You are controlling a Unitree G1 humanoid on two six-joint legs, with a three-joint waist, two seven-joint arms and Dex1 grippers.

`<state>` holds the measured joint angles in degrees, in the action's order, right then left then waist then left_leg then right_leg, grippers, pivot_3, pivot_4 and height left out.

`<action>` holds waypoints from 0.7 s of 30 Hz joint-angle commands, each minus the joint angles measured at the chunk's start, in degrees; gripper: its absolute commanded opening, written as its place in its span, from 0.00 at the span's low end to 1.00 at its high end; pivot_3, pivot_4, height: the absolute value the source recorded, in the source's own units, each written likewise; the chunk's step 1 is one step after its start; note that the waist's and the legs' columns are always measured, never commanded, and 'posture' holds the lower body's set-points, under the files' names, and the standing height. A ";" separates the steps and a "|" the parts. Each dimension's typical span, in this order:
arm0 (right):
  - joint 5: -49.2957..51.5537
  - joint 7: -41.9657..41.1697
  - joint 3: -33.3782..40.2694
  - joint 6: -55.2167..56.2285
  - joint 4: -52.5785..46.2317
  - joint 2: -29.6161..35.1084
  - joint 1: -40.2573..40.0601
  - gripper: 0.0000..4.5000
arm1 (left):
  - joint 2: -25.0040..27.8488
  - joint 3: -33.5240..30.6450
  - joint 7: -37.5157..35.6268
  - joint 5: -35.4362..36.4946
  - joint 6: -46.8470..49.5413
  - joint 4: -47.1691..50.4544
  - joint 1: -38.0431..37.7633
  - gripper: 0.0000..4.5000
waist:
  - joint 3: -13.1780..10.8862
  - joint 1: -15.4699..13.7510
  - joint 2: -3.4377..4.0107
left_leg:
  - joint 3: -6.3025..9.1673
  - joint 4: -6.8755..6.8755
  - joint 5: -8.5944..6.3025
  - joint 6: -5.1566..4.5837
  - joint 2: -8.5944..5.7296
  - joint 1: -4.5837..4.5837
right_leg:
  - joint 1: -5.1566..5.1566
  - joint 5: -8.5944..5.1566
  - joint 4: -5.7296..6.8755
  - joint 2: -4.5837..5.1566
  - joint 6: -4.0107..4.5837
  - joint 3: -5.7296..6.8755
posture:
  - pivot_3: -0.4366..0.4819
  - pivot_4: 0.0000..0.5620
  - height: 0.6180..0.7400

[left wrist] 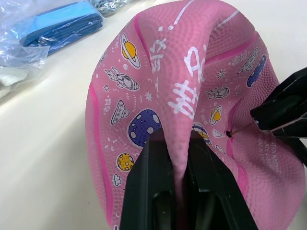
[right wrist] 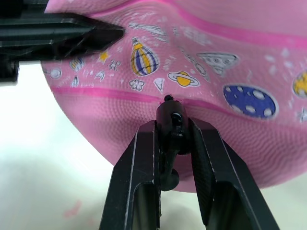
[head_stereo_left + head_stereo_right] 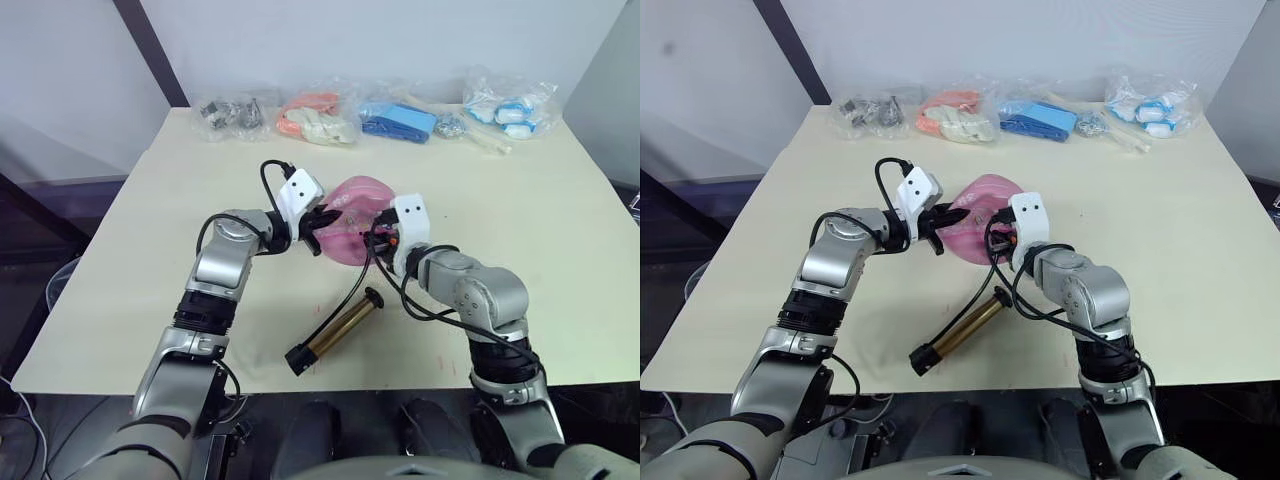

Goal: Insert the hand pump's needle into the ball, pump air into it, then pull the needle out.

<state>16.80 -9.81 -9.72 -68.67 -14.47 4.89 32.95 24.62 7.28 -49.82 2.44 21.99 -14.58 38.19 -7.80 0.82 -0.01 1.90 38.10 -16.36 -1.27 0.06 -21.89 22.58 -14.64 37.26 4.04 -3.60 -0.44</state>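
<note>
Two pincers, the left point(image 1: 176, 153) gripping the ball, the right point(image 2: 173, 143) the pump's needle fitting

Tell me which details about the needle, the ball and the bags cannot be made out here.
- Needle depth: right wrist view, fitting meets the ball; the pin is hidden.
- Ball's underside: eye views, facing down over the table.
- Bag contents: eye views, too small.

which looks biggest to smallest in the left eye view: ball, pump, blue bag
1. pump, the longest of the three
2. ball, though partly hidden by the grippers
3. blue bag, which lies farther off.
</note>
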 commanded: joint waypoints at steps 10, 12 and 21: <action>-2.48 -8.96 -12.14 1.08 4.34 8.34 9.37 0.08 | -0.70 3.99 -1.42 -0.90 2.55 -2.20 -2.28 0.00 | -0.01 0.03 0.00 | 0.01 0.01 0.00 0.00 0.00 0.00 | -0.02 0.00 -0.01 0.01 0.00 0.02 | 0.48 0.27 1.00; -3.50 -10.08 -13.98 1.69 5.94 8.74 10.58 0.08 | -0.67 4.04 -1.53 -0.80 2.73 -1.98 -2.38 0.00 | -0.01 0.11 0.00 | 0.00 0.01 0.00 0.00 0.00 0.01 | -0.02 0.00 0.00 0.00 0.00 0.01 | 0.48 0.27 1.00; -5.74 -12.66 -16.35 1.26 12.06 7.37 14.15 0.08 | -0.73 3.98 -1.31 -0.53 3.53 -1.08 -2.92 0.00 | 0.02 0.40 -0.04 | -0.02 0.02 0.00 0.00 0.02 0.10 | -0.02 0.00 0.12 -0.02 0.01 -0.04 | 0.48 0.27 1.00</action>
<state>11.36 -21.91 -24.22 -68.10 -3.89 13.46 46.65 24.94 7.19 -49.74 2.42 22.95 -14.02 37.88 -7.78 1.22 -0.05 1.87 38.12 -16.36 -1.28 0.08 -21.77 22.55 -14.64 37.40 4.03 -3.59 -0.49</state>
